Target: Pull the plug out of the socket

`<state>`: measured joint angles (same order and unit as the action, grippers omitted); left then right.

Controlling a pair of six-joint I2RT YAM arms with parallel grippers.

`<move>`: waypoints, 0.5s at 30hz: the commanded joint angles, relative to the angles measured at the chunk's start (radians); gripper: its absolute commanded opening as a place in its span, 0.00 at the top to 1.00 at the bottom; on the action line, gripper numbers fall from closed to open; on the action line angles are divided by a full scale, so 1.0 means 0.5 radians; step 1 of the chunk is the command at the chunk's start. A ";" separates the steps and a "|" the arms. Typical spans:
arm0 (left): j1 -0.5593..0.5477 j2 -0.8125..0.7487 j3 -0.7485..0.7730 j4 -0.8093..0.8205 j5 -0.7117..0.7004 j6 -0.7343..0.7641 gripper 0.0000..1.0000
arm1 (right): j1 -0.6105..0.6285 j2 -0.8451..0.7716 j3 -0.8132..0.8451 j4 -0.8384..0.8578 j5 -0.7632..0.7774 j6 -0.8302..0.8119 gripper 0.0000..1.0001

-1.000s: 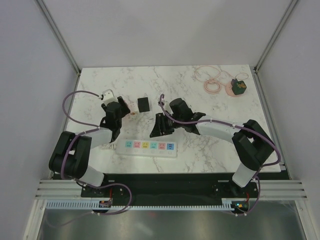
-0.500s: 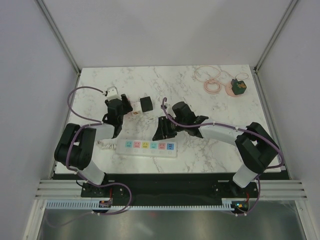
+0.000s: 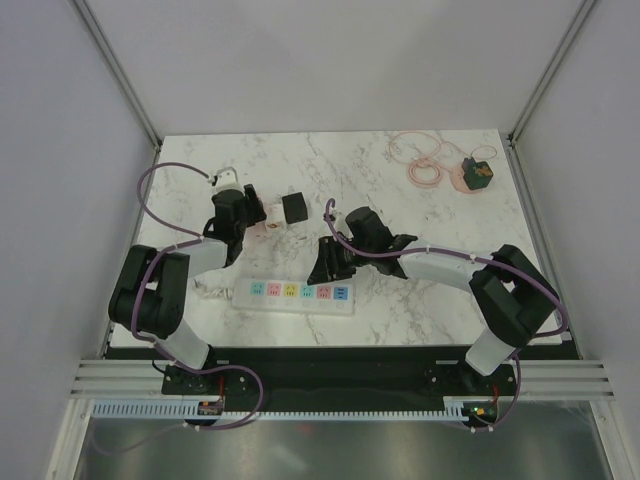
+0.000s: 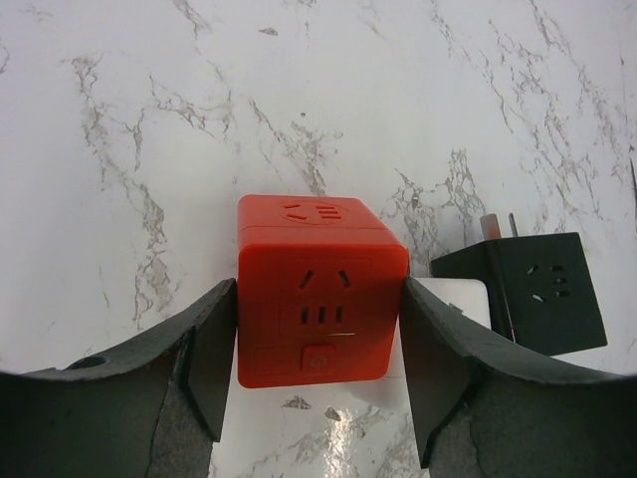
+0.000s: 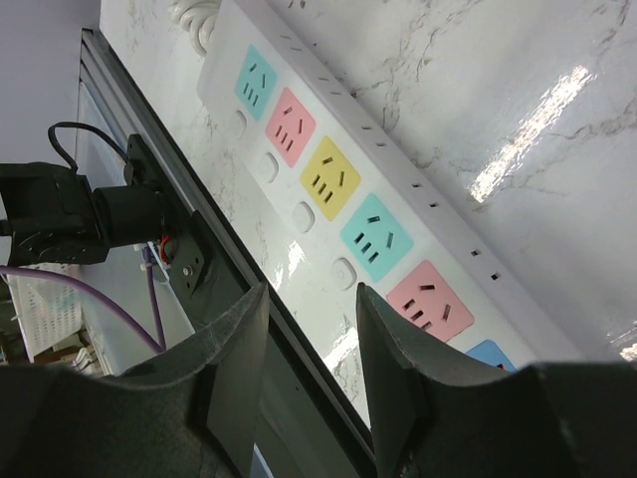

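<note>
Located the socket (image 3: 300,293) lying flat on the tabletop (image 3: 400,200) near the front edge, long side running left to right. Counted its pastel outlet faces in the right wrist view: blue, pink, yellow, green, pink, then a sliver of blue. Spotted its white cord (image 5: 194,15) bunched at the left end.

Found the left tool (image 4: 317,299) well behind the socket, toward the back left, clamped on a red cube adapter (image 4: 318,289) with one finger pressed to each side face. Cannot tell whether resting on the marble or lifted clear of it. Noted a black plug block (image 4: 542,294) just right of the cube, metal prongs showing at its far edge, with a small white piece (image 4: 456,299) between the two.

Found the right tool (image 5: 311,294) poised just behind and above the socket's right half, jaws parted a little and gripping nothing, with the marble and the dark table edge in sight through the gap.

Logged pink cable loops (image 3: 418,160) and a small green item (image 3: 477,173) at the far right corner, well apart from the rest.
</note>
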<state>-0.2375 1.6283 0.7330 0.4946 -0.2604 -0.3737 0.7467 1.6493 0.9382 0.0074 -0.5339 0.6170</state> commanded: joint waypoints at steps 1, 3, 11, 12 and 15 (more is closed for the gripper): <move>0.012 -0.023 0.077 -0.004 0.070 -0.041 0.88 | -0.002 -0.074 -0.014 0.062 0.003 -0.001 0.52; 0.012 -0.020 0.077 -0.035 0.048 -0.056 0.88 | -0.006 -0.077 -0.011 0.056 0.006 -0.007 0.52; 0.012 -0.054 0.007 -0.047 -0.004 -0.124 0.84 | -0.006 -0.099 -0.039 0.037 0.025 -0.001 0.52; 0.012 -0.051 0.010 -0.047 0.011 -0.124 0.83 | -0.009 -0.099 -0.048 0.040 0.025 -0.001 0.52; 0.012 -0.038 0.028 -0.069 0.039 -0.133 0.77 | -0.009 -0.111 -0.054 0.037 0.025 0.005 0.51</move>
<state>-0.2348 1.6279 0.7357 0.4484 -0.2443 -0.4042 0.7456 1.6333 0.9195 0.0063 -0.5251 0.6170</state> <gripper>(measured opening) 0.672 0.485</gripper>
